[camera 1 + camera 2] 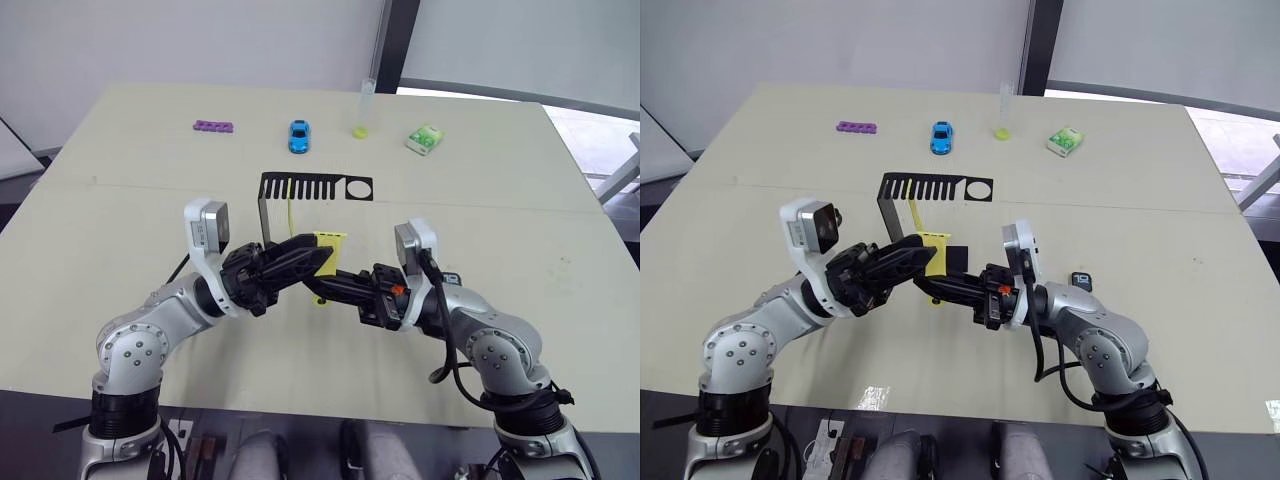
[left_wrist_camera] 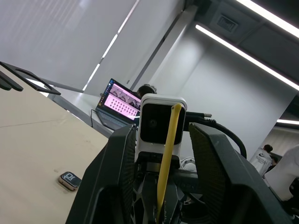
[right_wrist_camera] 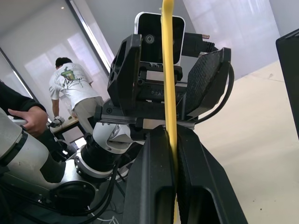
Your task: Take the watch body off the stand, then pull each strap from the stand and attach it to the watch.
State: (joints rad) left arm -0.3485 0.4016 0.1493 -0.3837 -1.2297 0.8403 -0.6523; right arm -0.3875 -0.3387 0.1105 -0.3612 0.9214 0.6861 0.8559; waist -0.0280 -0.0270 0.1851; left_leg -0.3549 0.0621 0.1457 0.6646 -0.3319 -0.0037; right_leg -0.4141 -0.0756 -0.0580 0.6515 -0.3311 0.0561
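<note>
My right end effector (image 1: 940, 287) is clamped narrow on a yellow strap (image 3: 169, 88), while my left end effector (image 1: 923, 256) stands wide around its other end. The second strap (image 1: 290, 215) hangs from the stand (image 1: 315, 187) just behind. The watch body (image 1: 1081, 282) lies on the worktop (image 1: 1140, 200) (beside my right arm).

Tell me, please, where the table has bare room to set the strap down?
Bare stretches lie left of the stand, below the purple piece, and right of it, beyond the watch body. The middle is crowded: both claws, left and right, meet at the yellow strap.
</note>
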